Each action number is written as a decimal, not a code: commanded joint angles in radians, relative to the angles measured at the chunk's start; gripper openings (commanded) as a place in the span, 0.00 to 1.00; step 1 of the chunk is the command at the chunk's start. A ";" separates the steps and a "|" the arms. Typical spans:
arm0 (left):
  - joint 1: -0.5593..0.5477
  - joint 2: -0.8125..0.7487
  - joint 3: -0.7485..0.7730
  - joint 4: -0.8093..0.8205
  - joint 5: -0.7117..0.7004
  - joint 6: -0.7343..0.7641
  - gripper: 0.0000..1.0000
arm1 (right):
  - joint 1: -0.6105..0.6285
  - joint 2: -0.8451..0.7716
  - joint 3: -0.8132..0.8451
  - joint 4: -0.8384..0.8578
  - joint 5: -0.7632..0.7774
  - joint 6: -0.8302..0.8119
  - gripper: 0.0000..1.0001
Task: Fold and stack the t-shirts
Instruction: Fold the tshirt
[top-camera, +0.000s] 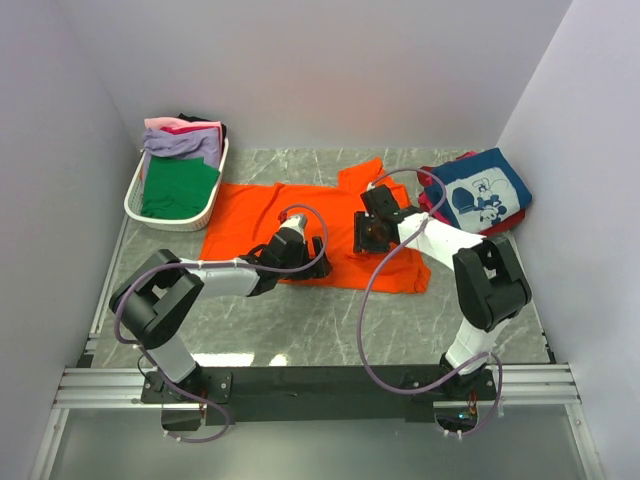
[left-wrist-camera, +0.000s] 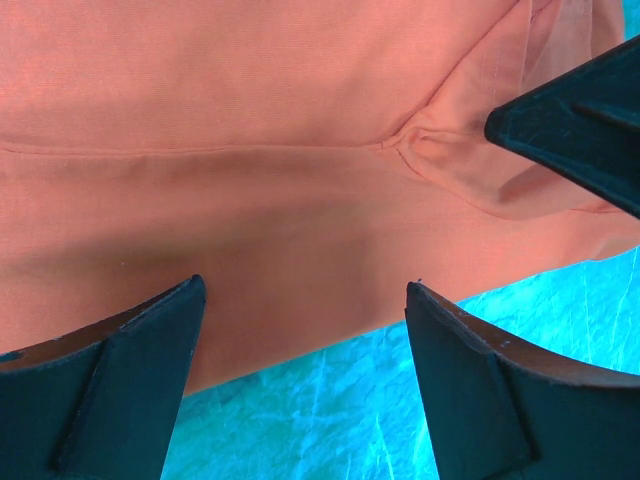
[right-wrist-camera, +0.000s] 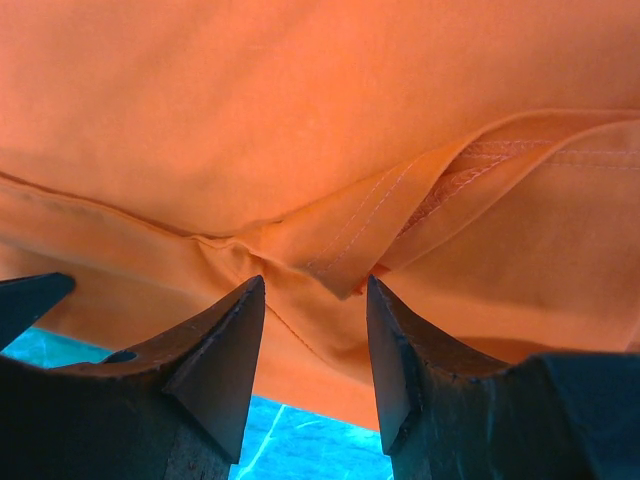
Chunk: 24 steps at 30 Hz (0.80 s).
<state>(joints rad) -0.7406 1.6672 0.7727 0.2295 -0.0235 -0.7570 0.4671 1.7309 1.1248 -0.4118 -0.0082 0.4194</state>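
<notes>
As it lies spread, the orange t-shirt (top-camera: 250, 215) runs left to right.

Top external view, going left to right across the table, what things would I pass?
White slatted plastic basket → left gripper → right gripper → navy blue t-shirt with white cartoon print.

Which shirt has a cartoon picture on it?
The navy blue t-shirt at the right. The orange t-shirt and the shirts in the white basket look plain.
</notes>
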 joint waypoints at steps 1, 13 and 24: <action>-0.008 0.005 -0.015 0.019 -0.006 -0.008 0.88 | 0.011 0.006 -0.003 0.013 0.033 0.016 0.52; -0.009 0.000 -0.032 0.018 -0.010 -0.015 0.88 | 0.010 0.045 -0.016 0.033 0.016 0.028 0.48; -0.008 -0.007 -0.046 0.013 -0.016 -0.016 0.88 | 0.010 0.087 0.125 -0.011 0.074 -0.031 0.00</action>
<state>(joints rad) -0.7414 1.6669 0.7555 0.2604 -0.0284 -0.7647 0.4717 1.7916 1.1603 -0.4217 0.0242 0.4213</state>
